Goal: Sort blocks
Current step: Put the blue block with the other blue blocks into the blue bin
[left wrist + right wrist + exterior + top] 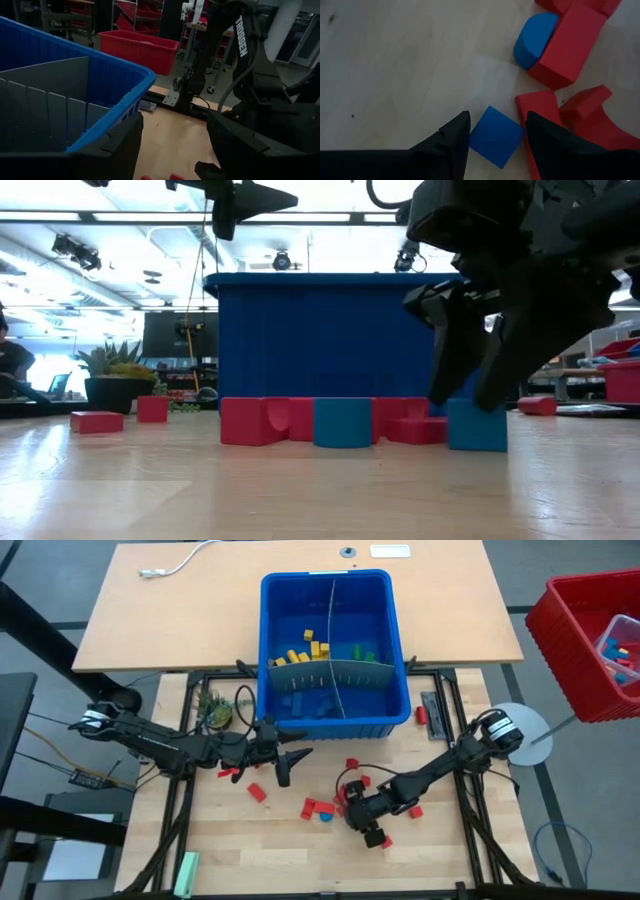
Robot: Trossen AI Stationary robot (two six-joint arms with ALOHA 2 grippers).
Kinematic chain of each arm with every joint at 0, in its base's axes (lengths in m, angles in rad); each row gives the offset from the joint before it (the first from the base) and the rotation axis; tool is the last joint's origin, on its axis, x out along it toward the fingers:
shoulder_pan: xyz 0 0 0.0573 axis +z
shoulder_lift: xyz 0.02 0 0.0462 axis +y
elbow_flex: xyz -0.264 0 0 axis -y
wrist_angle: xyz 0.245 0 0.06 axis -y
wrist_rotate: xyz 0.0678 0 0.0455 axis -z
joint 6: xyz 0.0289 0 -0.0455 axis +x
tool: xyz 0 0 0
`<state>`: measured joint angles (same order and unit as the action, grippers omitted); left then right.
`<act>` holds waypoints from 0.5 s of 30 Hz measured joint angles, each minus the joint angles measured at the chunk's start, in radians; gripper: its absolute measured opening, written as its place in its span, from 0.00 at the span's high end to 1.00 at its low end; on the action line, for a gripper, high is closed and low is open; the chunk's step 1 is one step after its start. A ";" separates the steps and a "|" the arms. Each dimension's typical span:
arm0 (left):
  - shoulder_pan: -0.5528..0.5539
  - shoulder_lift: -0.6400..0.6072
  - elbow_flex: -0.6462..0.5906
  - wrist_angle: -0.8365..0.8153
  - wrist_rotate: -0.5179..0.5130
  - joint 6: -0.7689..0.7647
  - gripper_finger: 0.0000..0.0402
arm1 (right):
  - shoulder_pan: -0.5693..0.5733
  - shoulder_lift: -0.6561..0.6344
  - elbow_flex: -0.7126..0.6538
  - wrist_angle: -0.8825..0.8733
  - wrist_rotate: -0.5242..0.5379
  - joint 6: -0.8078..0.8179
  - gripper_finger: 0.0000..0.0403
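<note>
Red blocks [312, 807] lie scattered on the wooden table in front of the blue bin [335, 715]. Yellow [300, 652], green [360, 652] and blue blocks lie in the bin's compartments. My right gripper [495, 137] points steeply down, open, with one finger on either side of a blue cube [495, 136] that rests flat on the table [477, 425]. A blue half-round block [535, 35] lies just beyond it against red blocks. My left gripper [172, 150] hangs level and open above the table, beside the bin's near wall [288, 755], with nothing between its fingers. My right gripper straddles the blue cube from above, slanting down. The cube sits cornerwise between the fingers, its two side corners [471, 136] right at the fingers' inner edges. Whether the fingers touch it, I cannot tell. The cube stands on the table.
A red crate [590, 640] stands off the table's far right. A small plant [212, 710] sits left of the bin and a pale green bar [186, 873] lies at the near left. Red blocks [570, 40] crowd the cube's far and left sides. A person sits at the low view's left edge [12, 360].
</note>
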<state>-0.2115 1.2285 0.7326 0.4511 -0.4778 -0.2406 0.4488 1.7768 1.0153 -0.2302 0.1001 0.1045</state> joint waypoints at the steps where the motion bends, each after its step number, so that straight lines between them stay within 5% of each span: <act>1: 0.000 0.000 0.000 0.001 0.000 0.000 0.42 | 0.000 -0.006 0.000 0.001 -0.004 0.026 0.56; 10: 0.000 0.000 0.000 0.000 0.000 0.000 0.42 | 0.005 -0.048 0.000 -0.084 -0.017 0.377 0.50; 15: 0.000 0.000 0.000 0.000 0.000 0.000 0.42 | 0.015 -0.045 0.000 -0.065 0.040 0.396 0.39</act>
<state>-0.2115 1.2285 0.7326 0.4509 -0.4778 -0.2407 0.4641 1.7321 1.0157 -0.2955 0.1403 0.5008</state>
